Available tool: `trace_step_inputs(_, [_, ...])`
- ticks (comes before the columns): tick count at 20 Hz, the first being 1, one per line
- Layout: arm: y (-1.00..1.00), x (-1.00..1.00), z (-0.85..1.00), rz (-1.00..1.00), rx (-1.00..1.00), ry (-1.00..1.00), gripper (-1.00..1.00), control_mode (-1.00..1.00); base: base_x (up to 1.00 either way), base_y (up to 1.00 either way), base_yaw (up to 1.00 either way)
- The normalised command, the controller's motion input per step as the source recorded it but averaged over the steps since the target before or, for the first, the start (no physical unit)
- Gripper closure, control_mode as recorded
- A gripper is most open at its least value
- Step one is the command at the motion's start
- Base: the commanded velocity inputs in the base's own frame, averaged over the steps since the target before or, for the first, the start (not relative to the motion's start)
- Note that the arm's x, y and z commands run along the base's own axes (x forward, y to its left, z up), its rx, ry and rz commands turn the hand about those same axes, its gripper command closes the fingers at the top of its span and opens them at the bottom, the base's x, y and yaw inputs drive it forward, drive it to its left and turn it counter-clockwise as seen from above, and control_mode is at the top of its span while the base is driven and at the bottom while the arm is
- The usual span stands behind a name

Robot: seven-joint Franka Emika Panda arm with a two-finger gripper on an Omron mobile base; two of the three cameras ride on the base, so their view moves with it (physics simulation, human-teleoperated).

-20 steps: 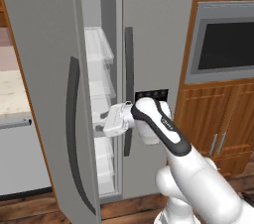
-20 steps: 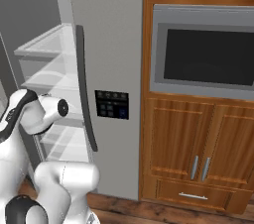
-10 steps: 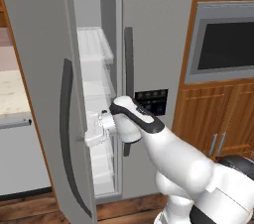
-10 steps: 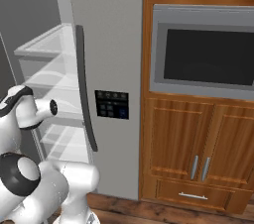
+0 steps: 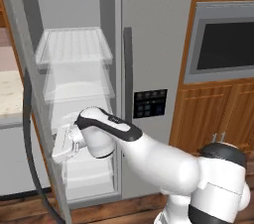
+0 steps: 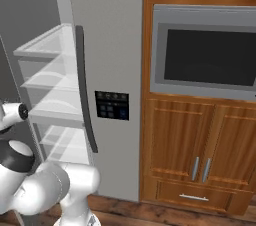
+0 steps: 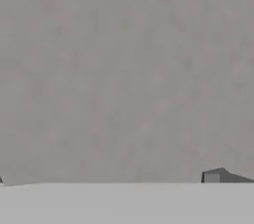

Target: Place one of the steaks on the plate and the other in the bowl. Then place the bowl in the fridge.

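We are at the tall grey two-door fridge point(image 5: 163, 44), and we judge the step in hand to be the opening of its left door point(image 5: 20, 84), a preparation for the last part of the task, putting the bowl inside. That door stands swung out towards us at about nine o'clock in the left base view, its dark curved bar handle point(image 5: 31, 158) running down the near edge, while the right door is shut, with its own dark vertical handle point(image 5: 128, 74) and the small black control panel point(image 5: 149, 103) beside it at three o'clock. Our two-finger gripper point(image 5: 58, 144) reaches into the gap at about eight o'clock of that view, close against the inner face of the open door; its jaws are spread wide and we see nothing between them. The hand view gives us flat grey surface with one dark fingertip point(image 7: 218, 176) at five o'clock. Inside, the translucent white shelves point(image 5: 74, 44) are bare. The steaks, plate and bowl are not at the fridge, so their places cannot be told. Next, we judge, the arm must keep pushing the left door wider open, taking care not to knock the door back
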Motion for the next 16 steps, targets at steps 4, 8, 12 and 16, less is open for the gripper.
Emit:
trace_step_inputs(4, [0.90,-0.19,-0.21,0.14,0.00,-0.15,-1.00,-1.00,0.00,0.00,0.00])
trace_step_inputs(8, [0.79,-0.10,-0.15,0.13,0.00,-0.13,-1.00,-1.00,0.00,0.00,0.00])
trace_step_inputs(12, [0.52,-0.09,-0.02,0.09,0.00,-0.13,-1.00,-1.00,0.00,0.00,0.00])
trace_step_inputs(16, [0.01,-0.38,0.06,0.05,0.01,-0.22,-1.00,-1.00,0.00,0.00,0.00])
